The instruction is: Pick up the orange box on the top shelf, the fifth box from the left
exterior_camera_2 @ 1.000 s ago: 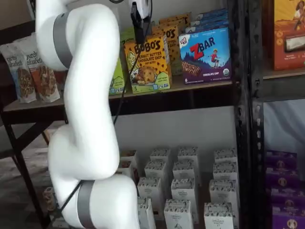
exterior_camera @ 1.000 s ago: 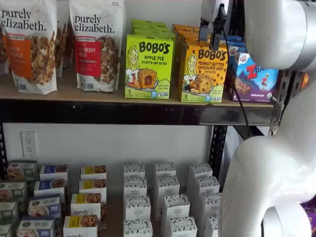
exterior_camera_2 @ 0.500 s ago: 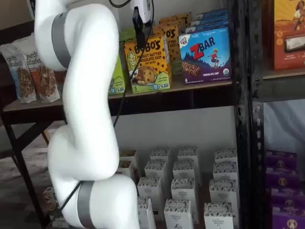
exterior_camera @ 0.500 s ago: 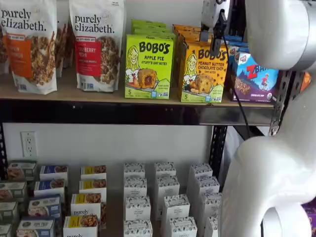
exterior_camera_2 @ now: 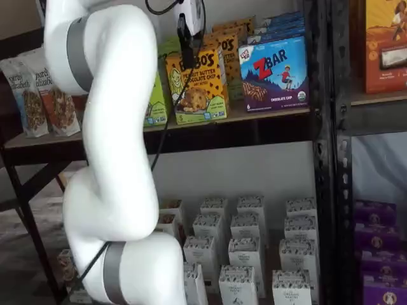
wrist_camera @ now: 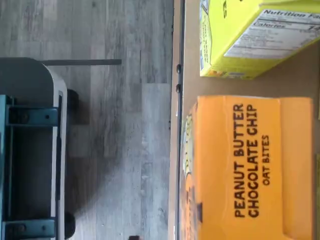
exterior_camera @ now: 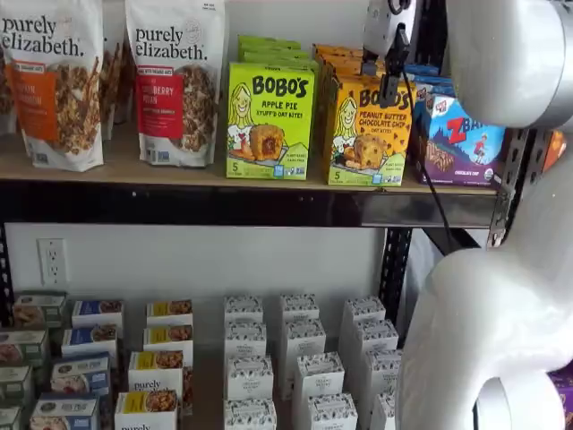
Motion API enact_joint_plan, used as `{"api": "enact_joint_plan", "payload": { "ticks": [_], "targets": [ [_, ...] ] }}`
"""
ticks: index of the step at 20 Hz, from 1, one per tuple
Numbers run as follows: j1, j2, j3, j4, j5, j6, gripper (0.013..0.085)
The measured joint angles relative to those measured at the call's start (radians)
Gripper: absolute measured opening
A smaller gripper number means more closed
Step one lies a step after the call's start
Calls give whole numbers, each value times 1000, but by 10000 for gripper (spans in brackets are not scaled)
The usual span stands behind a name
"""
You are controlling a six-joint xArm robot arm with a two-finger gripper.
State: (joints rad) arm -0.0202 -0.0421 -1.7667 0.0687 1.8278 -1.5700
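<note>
A: Since a second ago our gripper has come down a little and now hangs right at the top front of the orange box; nothing on the top shelf has shifted.

B: Agreed. Going left to right along that shelf we see two granola bags, the green box, the orange box, then the blue box. Ours stands upright at the front edge, with more orange cartons stacked behind it.

A: Can we say how the fingers stand?

B: They are fully open, with no carton between them. In a shelf view the gripper overlaps the orange box at its upper left corner.

A: The wrist view looks straight down on the orange box, its lid right of centre, the green box just beside it with a strip of bare board between.

B: Still, we judge the approach nearly lined up. To do this well we should keep the fingers centred over the lid, straddle the narrow faces, and stay clear of the neighbours on either side. Then close firmly before lifting, or the carton may tip forward off the edge.
</note>
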Motion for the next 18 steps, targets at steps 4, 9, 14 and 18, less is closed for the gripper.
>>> {"api": "enact_joint_plan", "payload": {
  "ticks": [4, 9, 14, 18],
  "targets": [
    [6, -8, 20, -12, -14, 3, 850],
    [13, -12, 37, -17, -20, 8, 850],
    [17, -10, 49, -21, -23, 11, 850],
    [16, -8, 51, -21, -24, 10, 770]
  ]
}}
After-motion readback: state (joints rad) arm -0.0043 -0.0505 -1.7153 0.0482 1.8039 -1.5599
